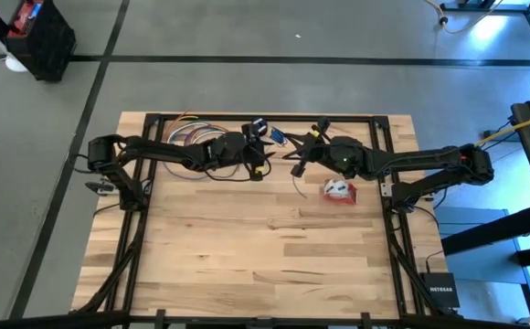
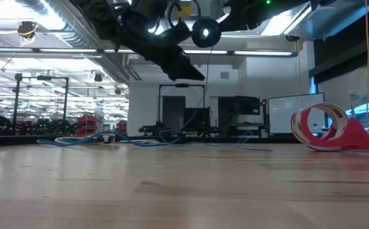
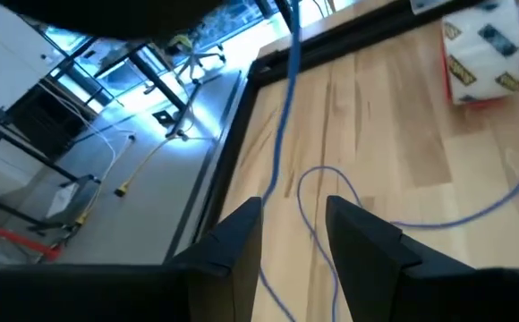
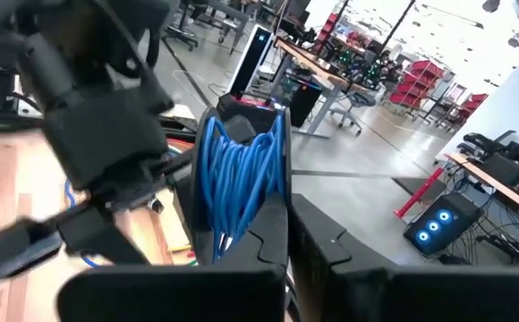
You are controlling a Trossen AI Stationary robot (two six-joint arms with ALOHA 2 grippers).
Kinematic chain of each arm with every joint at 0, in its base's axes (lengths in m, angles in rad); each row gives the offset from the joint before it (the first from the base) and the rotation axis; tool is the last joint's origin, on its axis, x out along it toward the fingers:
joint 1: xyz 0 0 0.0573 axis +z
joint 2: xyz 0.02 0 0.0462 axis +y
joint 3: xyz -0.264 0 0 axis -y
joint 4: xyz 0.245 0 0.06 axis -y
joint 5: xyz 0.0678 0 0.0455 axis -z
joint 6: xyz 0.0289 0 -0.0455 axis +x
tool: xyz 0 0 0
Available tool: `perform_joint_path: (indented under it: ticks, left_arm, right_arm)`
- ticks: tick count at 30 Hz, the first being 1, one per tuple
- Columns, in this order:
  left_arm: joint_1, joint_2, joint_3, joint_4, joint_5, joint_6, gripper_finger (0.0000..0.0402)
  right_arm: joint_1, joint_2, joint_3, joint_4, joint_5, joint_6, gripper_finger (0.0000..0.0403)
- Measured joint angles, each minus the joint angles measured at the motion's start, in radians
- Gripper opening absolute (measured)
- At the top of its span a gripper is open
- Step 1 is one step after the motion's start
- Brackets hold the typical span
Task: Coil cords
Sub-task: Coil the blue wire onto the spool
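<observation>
overhead, both arms raised over the far half of the table [image 1: 247, 247], nearly tip to tip. right gripper [image 4: 282, 210] clamped on a coiled blue cord [image 4: 240, 179], loops upright between the fingers. left gripper [image 3: 293, 234] part open, straddling the loose strand [image 3: 288, 107], which runs lengthwise away from it toward the right arm; gripped or not, cannot tell. tape roll [image 1: 338, 190] just beside.

Blue cord [image 3: 288, 98] runs out past the frame top; tape roll [image 3: 483, 54] is cut by the edge
</observation>
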Motion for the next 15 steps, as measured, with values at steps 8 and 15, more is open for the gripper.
perform_joint_path:
  ticks: [8, 15]
  left_arm:
    - [0.045, 0.034, 0.000, 0.013, 0.043, -0.066, 0.0120]
    - [0.062, 0.102, 0.000, 0.139, 0.093, -0.096, 0.0120]
  right_arm:
    - [0.000, 0.000, 0.000, 0.002, -0.009, -0.011, 0.0003]
    - [0.000, 0.000, 0.000, 0.008, -0.009, -0.013, 0.0003]
